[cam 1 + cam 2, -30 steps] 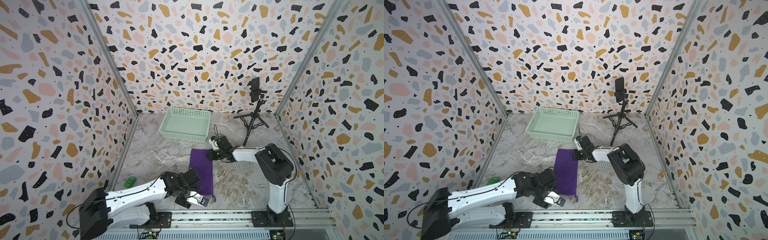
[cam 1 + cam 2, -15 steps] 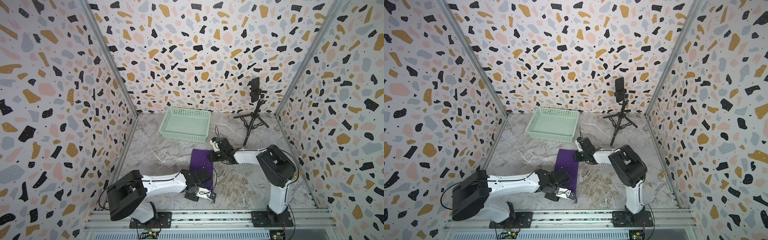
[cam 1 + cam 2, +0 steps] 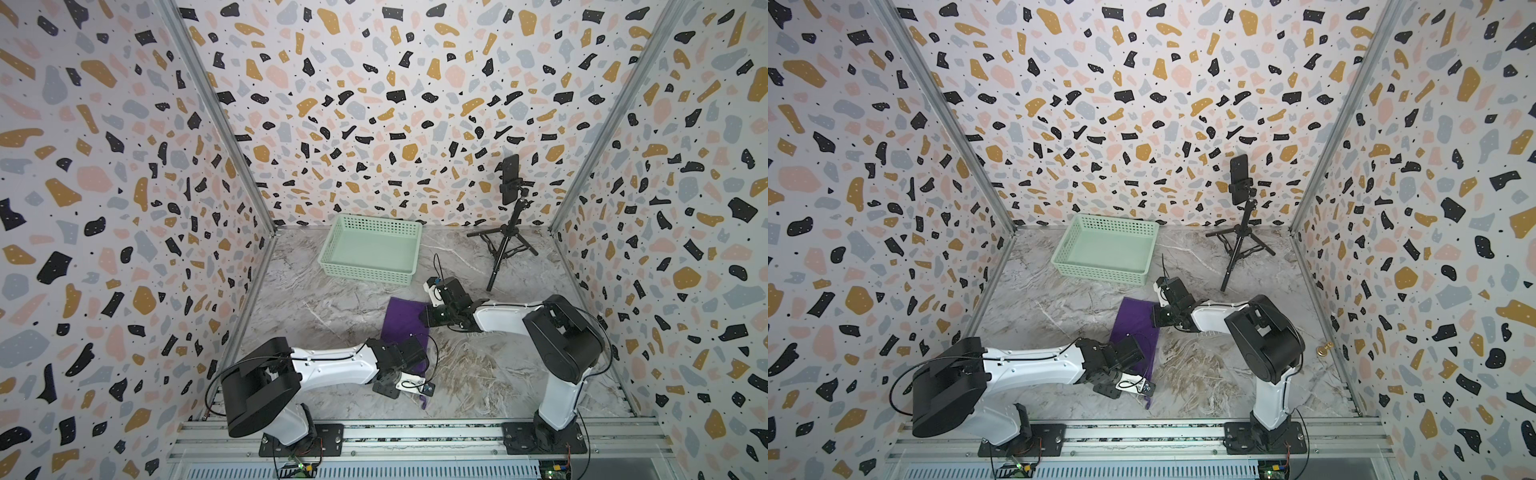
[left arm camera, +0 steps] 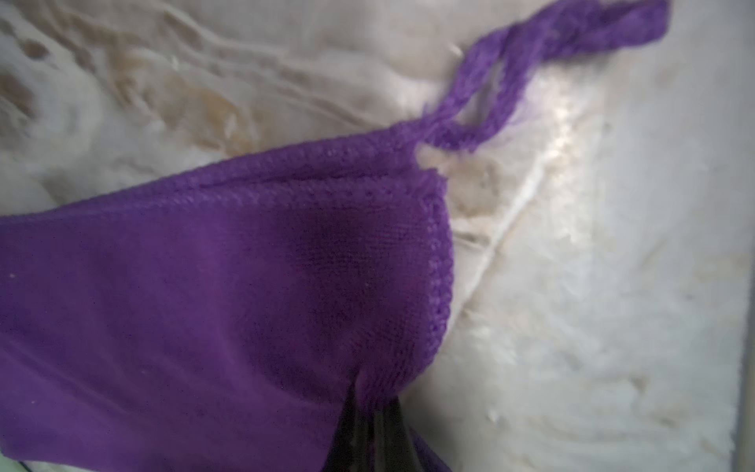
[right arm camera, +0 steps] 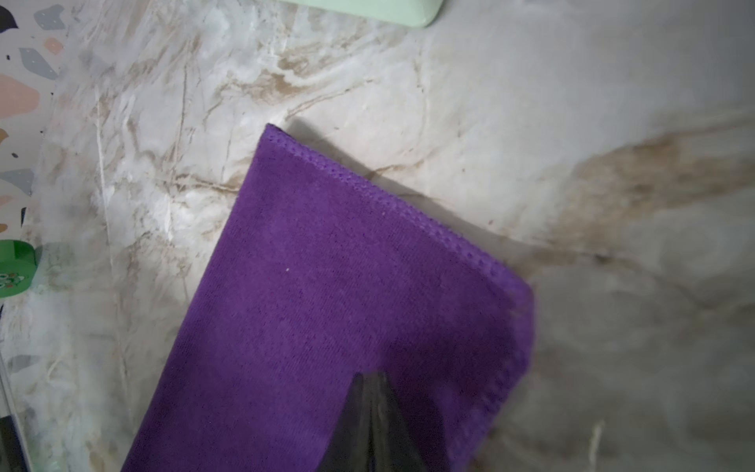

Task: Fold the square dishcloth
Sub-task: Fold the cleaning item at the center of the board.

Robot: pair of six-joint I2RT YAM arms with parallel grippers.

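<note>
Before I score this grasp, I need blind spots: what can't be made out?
Left gripper fingers: blurred and cut off at the left wrist view's edge; under the wrist in both top views.
Dishcloth near end: under the left arm in both top views.
Green object: cut off at the right wrist view's edge.
Gold object: too small in a top view.

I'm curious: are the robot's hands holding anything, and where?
Both pinch the purple dishcloth: left gripper on its near end, right gripper on its far end.
</note>
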